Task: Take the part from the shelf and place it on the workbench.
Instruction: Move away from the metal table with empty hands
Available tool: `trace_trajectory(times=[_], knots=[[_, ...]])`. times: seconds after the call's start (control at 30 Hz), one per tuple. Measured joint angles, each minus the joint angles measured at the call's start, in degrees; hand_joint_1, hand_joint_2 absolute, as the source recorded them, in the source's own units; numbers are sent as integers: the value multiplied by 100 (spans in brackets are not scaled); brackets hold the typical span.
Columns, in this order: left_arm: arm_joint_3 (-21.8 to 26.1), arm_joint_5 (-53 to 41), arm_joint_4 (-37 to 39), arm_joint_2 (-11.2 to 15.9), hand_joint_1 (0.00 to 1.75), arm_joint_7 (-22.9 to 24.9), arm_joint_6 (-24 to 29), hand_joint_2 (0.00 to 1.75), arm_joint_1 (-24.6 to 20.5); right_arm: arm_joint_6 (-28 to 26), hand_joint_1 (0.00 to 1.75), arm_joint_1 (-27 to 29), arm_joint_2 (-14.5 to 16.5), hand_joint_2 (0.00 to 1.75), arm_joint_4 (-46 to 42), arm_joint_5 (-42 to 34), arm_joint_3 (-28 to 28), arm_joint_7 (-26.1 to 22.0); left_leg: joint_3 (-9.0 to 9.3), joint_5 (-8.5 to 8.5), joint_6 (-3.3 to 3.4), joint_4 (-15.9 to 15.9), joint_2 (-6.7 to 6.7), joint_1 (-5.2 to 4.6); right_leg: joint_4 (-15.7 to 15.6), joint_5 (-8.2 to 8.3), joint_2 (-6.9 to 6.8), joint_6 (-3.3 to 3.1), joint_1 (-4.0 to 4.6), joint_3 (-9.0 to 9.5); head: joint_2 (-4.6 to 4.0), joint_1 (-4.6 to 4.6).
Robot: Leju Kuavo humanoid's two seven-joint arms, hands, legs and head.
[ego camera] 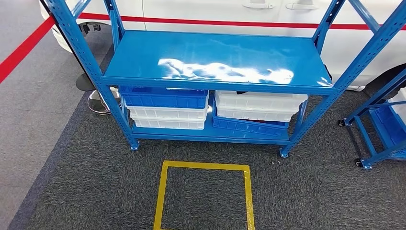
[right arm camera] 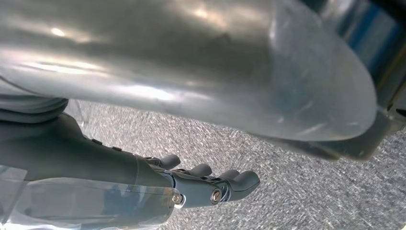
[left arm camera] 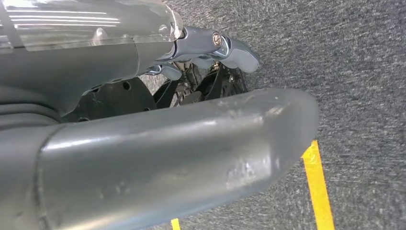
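Observation:
A blue metal shelf [ego camera: 215, 52] stands straight ahead, its top board bare and shiny. On its lower board sit a blue bin [ego camera: 163, 98] over white bins [ego camera: 167, 119] on the left, and a white bin [ego camera: 258, 103] over a tilted blue bin [ego camera: 244, 125] on the right. Something dark [ego camera: 245, 92] peeks over the right white bin's rim; I cannot tell what it is. My left hand [left arm camera: 210, 52] hangs over the carpet, fingers loosely bent and apart, holding nothing. My right hand [right arm camera: 206, 184] hangs the same way above the carpet, holding nothing.
A yellow taped square [ego camera: 206, 196] marks the grey carpet in front of the shelf. A blue wheeled cart [ego camera: 383, 120] stands at the right. A white car [ego camera: 215, 12] is behind the shelf. A stanchion base [ego camera: 98, 103] and a red barrier belt [ego camera: 24, 48] are at the left.

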Motion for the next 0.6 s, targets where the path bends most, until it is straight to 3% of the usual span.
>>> trace_trajectory(times=[0.13,0.23,0.27,0.33,0.4,0.43,0.47,0.53,0.6], knots=[[0,49,0,11,0,10,9,0,-1,38,0,-2,-2,0,0,25,50,-14,-2,-11,28,10,2,-24,-29,13,-1,77,-21,5,0,-4],[0,77,0,14,0,3,27,0,-4,41,0,-15,-3,0,-4,27,63,-35,105,31,150,-175,6,-3,-54,-5,-17,204,-37,56,0,1],[0,100,0,13,0,-5,30,0,-5,42,0,-18,-5,0,-5,28,63,-42,168,70,186,-280,8,27,93,-94,-16,214,-30,5,0,15],[0,161,0,13,0,-22,33,0,-5,45,0,-14,-10,0,-7,38,63,-49,241,101,210,-379,14,47,708,-396,0,206,-38,-309,-1,48],[0,204,0,15,0,-21,37,0,0,51,0,-11,-17,0,-7,53,64,-63,263,78,181,-377,12,50,1291,-577,8,219,-64,-658,-1,60],[0,217,0,16,0,-18,38,0,3,54,0,-10,-22,0,-7,58,64,-67,284,54,153,-365,8,57,1340,-508,8,236,-80,-714,0,58],[0,225,0,18,0,-15,37,0,6,56,0,-11,-27,0,-7,63,65,-68,311,23,120,-342,2,71,1181,-331,7,257,-99,-662,0,59],[0,231,1,23,0,-11,35,0,7,58,0,-14,-31,0,-6,67,65,-51,344,-71,32,-260,-12,98,515,62,13,306,-140,-372,0,69],[0,239,1,31,0,-11,36,0,1,64,0,-12,-27,0,-5,69,65,-33,328,-171,-70,-159,-21,91,122,159,41,258,-143,-201,0,83]])
